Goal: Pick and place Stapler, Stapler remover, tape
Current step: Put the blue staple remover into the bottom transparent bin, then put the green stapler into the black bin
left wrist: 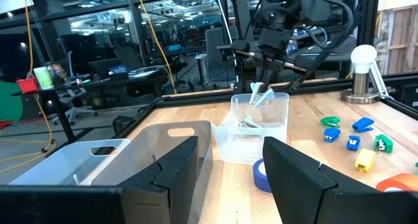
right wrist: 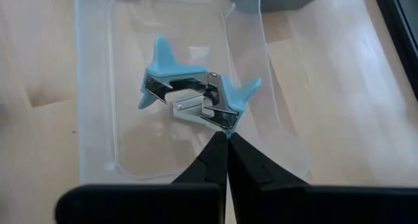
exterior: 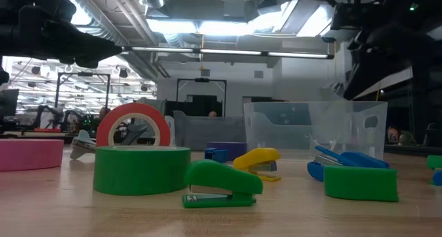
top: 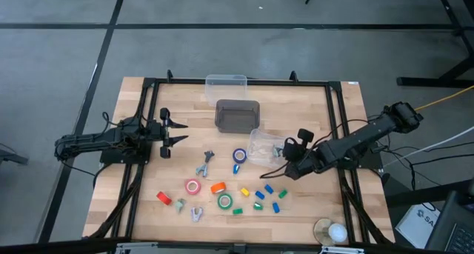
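I'm scanning every feed for writing and I find almost none. Only a white box point(top: 427, 221) on the floor right of the table, in the high view, carries dark letters starting "SA"; the rest is cut off. Nothing else reads.

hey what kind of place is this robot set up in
Probably a robotics lab or workshop. Beyond the wooden table the low view shows exposed ceiling pipes and strip lights, and the left wrist view shows desks with monitors.
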